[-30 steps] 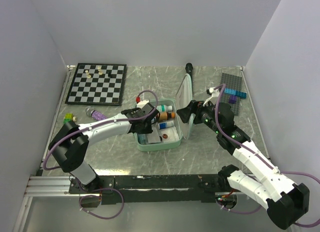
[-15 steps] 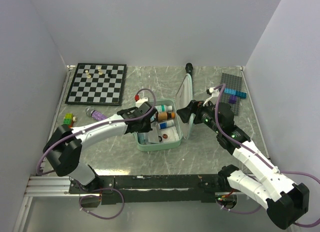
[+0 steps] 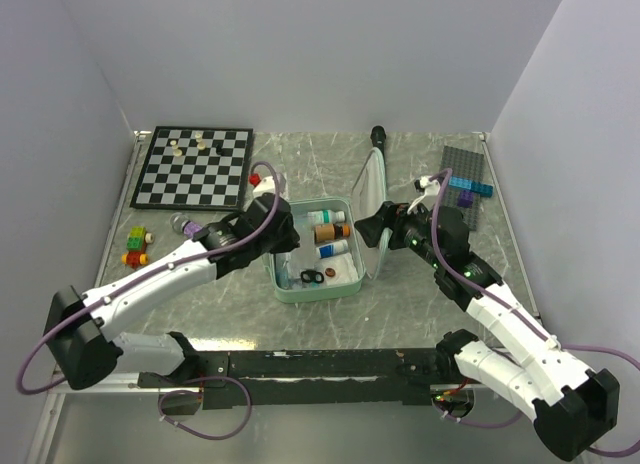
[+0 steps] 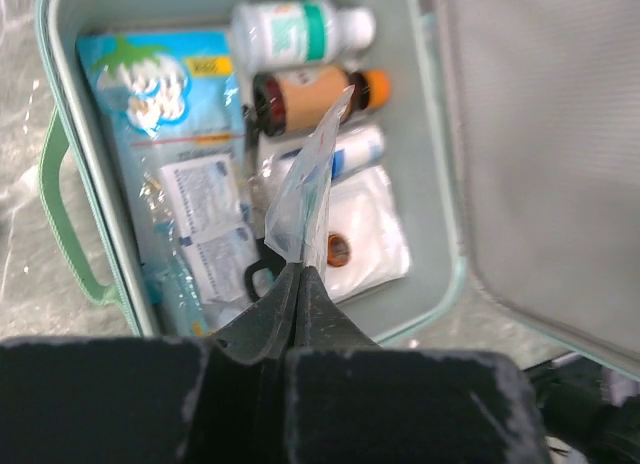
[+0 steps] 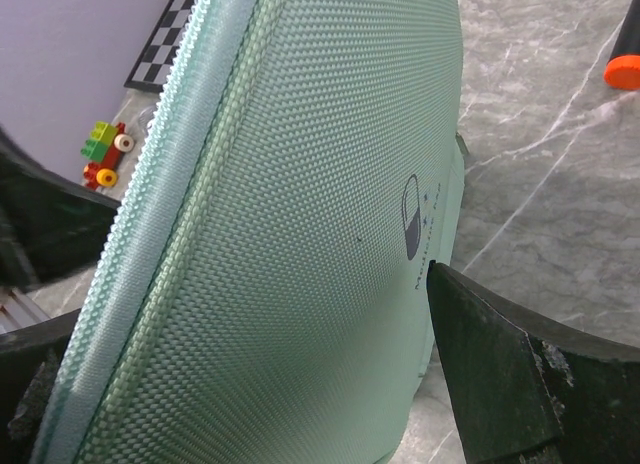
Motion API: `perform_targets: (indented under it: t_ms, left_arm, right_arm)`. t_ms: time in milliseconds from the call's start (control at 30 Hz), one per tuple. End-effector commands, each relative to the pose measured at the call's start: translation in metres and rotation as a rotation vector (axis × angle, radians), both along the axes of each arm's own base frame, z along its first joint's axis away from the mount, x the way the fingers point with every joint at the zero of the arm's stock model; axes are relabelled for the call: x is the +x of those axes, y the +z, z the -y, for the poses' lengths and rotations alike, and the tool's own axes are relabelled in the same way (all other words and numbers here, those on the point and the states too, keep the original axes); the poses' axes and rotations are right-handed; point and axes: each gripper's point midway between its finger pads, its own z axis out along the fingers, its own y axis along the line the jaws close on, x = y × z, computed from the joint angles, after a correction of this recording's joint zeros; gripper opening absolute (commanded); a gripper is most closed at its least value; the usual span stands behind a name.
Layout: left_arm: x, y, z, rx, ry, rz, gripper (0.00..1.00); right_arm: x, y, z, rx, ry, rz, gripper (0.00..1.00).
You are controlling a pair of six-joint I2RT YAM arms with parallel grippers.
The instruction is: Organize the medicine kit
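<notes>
Mid-table, mint-green medicine kit (image 3: 314, 295), open (lid (image 3: 372, 189) upright), grey lining (image 4: 530, 134)

Overhead view, two close wrist views, common medicine kit (image 3: 312, 296)

arms (image 3: 160, 274): white links, black joints; cables (image 3: 246, 409): purple; tool fingers (image 4: 255, 339): black

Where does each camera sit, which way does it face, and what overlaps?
Top external: above and behind the bases, looking down on the table; both arms, open kit.
Left wrist: over the kit, looking into it; left gripper shut on a packet.
Right wrist: beside the lid, facing its outside; right gripper open around it.
Shared: kit in all; toy bricks in top and right wrist.
</notes>
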Motion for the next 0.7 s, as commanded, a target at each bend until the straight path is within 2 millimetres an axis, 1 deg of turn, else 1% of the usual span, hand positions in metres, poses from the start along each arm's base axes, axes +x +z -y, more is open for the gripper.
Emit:
perform_targets:
  t_ms: [0,67,167,267,300,333,500,600,667]
  left_arm:
    - [0.007,0.054,0.010,-0.125,-0.016,0.108,0.01]
    - [0.008,0.070,0.010,-0.162,-0.009,0.138,0.01]
    - [0.012,0.100,0.011,-0.228,0.010,0.199,0.01]
    - [0.020,0.129,0.014,-0.271,0.021,0.249,0.01]
    - [0.024,0.140,0.016,-0.281,0.020,0.268,0.01]
    - [0.026,0.154,0.021,-0.301,0.011,0.286,0.01]
    - [0.037,0.197,0.043,-0.349,-0.043,0.332,0.01]
    - [0.043,0.213,0.056,-0.362,-0.077,0.339,0.01]
    - [0.046,0.213,0.066,-0.360,-0.100,0.316,0.01]
  right_arm:
    - [-0.007,-0.022,0.006,-0.027,-0.005,-0.062,1.00]
    - [-0.009,-0.019,0.006,-0.006,-0.008,-0.057,1.00]
    - [-0.013,-0.008,0.004,0.027,0.012,-0.026,1.00]
    - [-0.016,-0.005,0.005,0.031,0.024,-0.015,1.00]
    - [-0.018,-0.007,0.005,0.030,0.027,-0.018,1.00]
    - [-0.019,-0.010,0.005,0.031,0.028,-0.022,1.00]
    - [-0.027,-0.015,0.008,0.038,0.034,-0.023,1.00]
    - [-0.030,-0.013,0.009,0.039,0.035,-0.013,1.00]
    - [-0.033,-0.010,0.009,0.041,0.043,-0.001,1.00]
